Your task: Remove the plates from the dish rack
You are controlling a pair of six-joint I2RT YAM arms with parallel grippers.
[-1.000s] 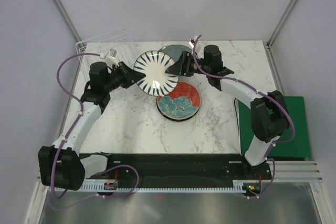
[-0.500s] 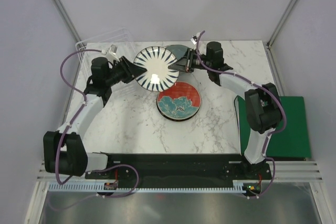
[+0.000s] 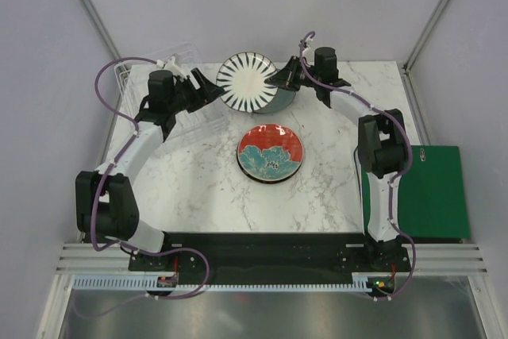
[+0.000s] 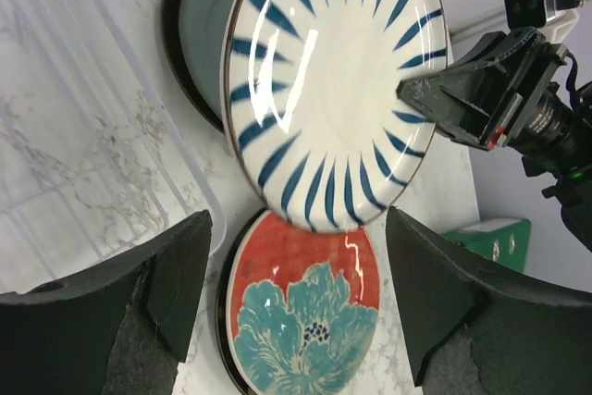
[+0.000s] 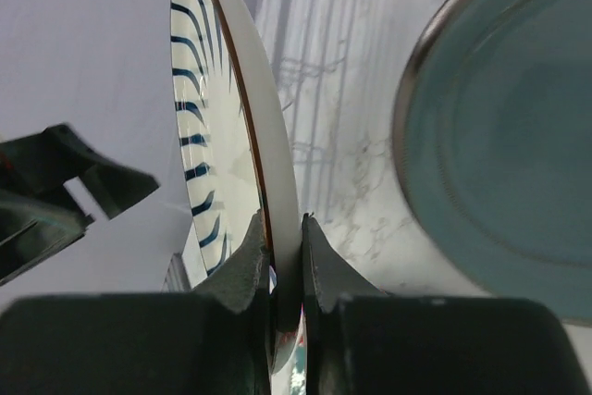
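On the white, grey-veined marble table (image 3: 198,188), the red plate (image 3: 271,152) lies flat near the middle. It is a glossy round disc with a teal flower across its lower half and a thin dark rim. Off the table at about 3 o'clock from it sits the flat green board (image 3: 432,192), matte and rectangular.

At 12 o'clock from the red plate, the striped plate (image 3: 248,81) is held up off the marble and tilted. It is shiny white glaze with dark stripes radiating from a plain centre. The right gripper (image 5: 285,265) holds it: its two black fingers are pressed together on the plate's thin rim, one on each face, at the plate's 3 o'clock edge in the top view.

The left gripper (image 3: 208,87) sits at the plate's 9 o'clock, just beside it but apart. Its padded black fingers (image 4: 176,265) are spread wide and hold nothing.

Behind and below the striped plate, the grey-teal plate (image 5: 499,136) rests on the table. It is smooth and plain, with a narrow dark edge.

Farthest off, at 10 o'clock, stands the dish rack (image 3: 127,77), thin white wires over a clear plastic tray.
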